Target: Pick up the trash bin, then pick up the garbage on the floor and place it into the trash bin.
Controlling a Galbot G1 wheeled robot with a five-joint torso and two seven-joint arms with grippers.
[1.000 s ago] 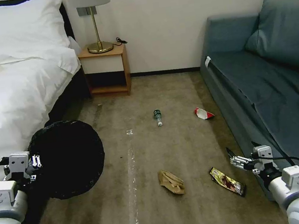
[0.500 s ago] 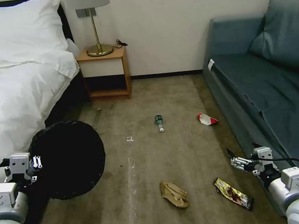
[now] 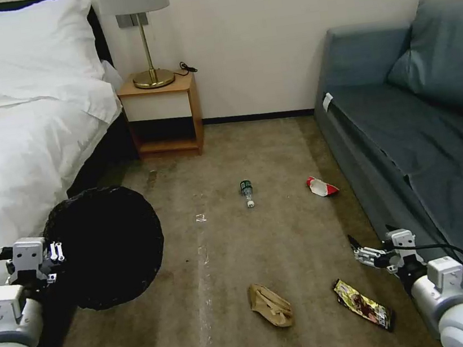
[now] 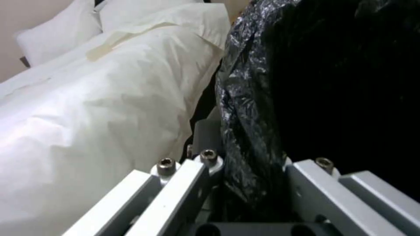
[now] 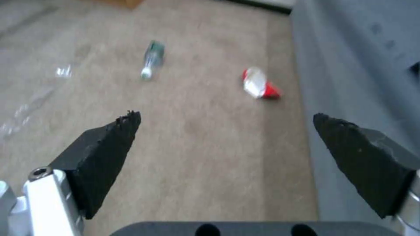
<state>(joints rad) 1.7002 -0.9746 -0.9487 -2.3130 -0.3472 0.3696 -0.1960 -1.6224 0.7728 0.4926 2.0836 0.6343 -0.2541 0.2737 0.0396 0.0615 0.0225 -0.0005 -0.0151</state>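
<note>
No readable writing anywhere; the bottle (image 3: pixel 246 192) shows a green label, the snack wrapper (image 3: pixel 364 304) yellow-red print, too small to read. Left gripper (image 3: pixel 47 265) is clamped on the rim of the trash bin (image 3: pixel 107 244), w/ black bag pinched between its fingers (image 4: pixel 205 137) in the left wrist view, right beside the bed (image 3: pixel 18 150). Right gripper (image 3: pixel 361 250) hangs w/ jaws spread, holding nothing, close along the sofa (image 3: pixel 419 131), just above the snack wrapper. Brown paper bag (image 3: pixel 270 304) lies mid-carpet; red-white wrapper (image 3: pixel 321 186) lies near the sofa edge, also seen w/ the bottle in the right wrist view. Nightstand (image 3: pixel 164 114) & lamp (image 3: pixel 140 32) stand by the far wall.
</note>
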